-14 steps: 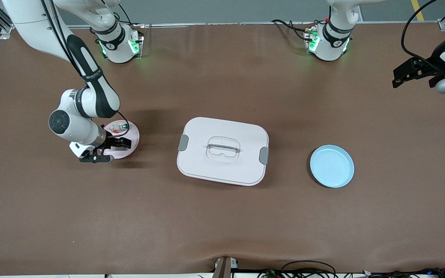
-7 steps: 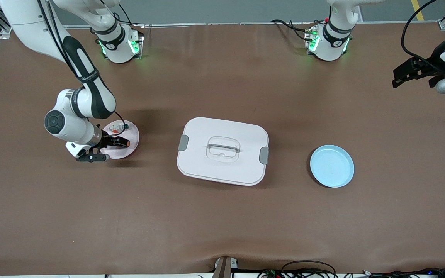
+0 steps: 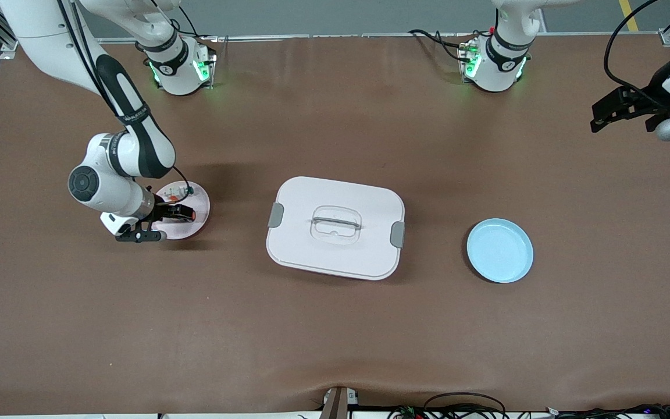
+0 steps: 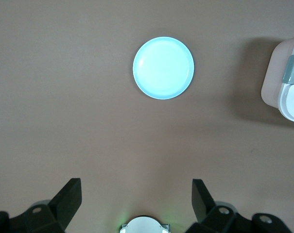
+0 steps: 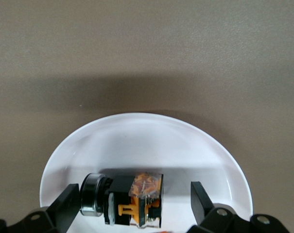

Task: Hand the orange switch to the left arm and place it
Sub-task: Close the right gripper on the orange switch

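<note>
The orange switch (image 5: 132, 199), black with orange parts and a metal ring at one end, lies on its side on a small white plate (image 5: 137, 141) near the right arm's end of the table. My right gripper (image 5: 134, 194) is low over that plate, open, with the switch between its fingers; one finger sits right at the ring end and the other stands apart. From the front, the right gripper (image 3: 179, 214) covers most of the switch (image 3: 191, 215). The white box (image 3: 335, 227) sits mid-table. My left gripper (image 3: 599, 116) waits open in the air at the left arm's end.
A whitish switch with a green cap (image 3: 182, 189) lies on the same plate (image 3: 198, 201). A light blue plate (image 3: 499, 250) rests beside the box toward the left arm's end, and shows with the box's latch corner (image 4: 287, 92) below the left gripper (image 4: 136, 187).
The right gripper has shifted a little toward the right arm's end of the table over the plate. The left arm has not moved.
</note>
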Motion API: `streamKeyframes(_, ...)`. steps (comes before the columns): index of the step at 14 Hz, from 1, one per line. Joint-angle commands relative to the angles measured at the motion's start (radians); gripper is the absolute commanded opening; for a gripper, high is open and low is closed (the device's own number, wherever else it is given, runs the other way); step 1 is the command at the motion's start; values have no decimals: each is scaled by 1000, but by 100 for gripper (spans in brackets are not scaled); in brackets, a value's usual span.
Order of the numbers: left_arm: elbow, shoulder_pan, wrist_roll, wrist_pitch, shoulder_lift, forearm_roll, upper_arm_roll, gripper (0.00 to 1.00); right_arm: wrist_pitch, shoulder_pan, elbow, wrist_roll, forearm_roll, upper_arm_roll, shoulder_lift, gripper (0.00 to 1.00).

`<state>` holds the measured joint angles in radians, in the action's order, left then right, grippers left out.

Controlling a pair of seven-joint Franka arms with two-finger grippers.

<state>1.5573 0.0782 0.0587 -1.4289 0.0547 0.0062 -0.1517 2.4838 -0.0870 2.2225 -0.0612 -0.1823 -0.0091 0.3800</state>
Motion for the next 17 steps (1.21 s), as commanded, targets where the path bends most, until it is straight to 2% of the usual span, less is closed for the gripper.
streamKeyframes(1,-9,2,-3,15,-1,9,-3,100,1,4,11,21,-20,9,-1,100)
streamKeyframes(17,-9,3,-10,15,1,9,-3,100,-40,-26,-32,60,-31,11,0,100)
